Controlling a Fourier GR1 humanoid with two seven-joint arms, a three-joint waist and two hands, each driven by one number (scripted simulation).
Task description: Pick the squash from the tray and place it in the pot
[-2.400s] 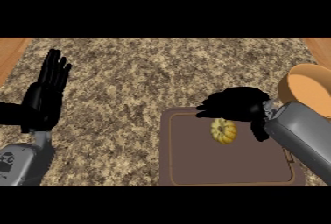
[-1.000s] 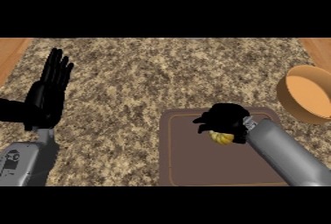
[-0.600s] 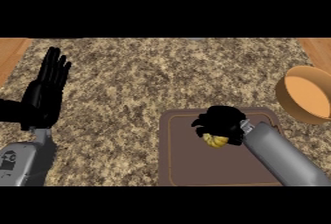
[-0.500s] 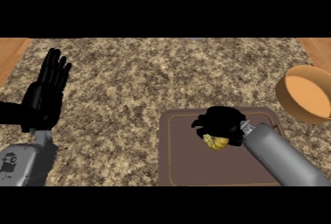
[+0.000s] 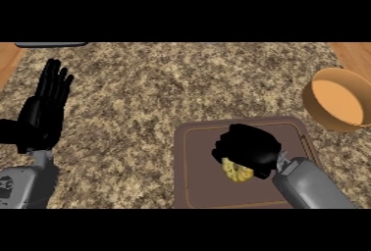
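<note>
Head view: the right hand [image 5: 246, 147] is curled over the squash [image 5: 237, 171], which lies on the tray [image 5: 194, 171], covering it from above to secure a grasp. The pot [image 5: 337, 98] stands beyond the tray's far right corner. The left hand [image 5: 45, 110] rests open at the left.

Colours I see around the brown tray [image 5: 196, 162]

On the tray, I see the yellow squash [image 5: 238, 171] under my black right hand [image 5: 246, 147], its forearm grey. Right of the tray sits an orange-tan pot [image 5: 337, 98]. My black left hand [image 5: 45, 108] shows far left of it. The counter [image 5: 159, 83] is speckled brown and beige.
</note>
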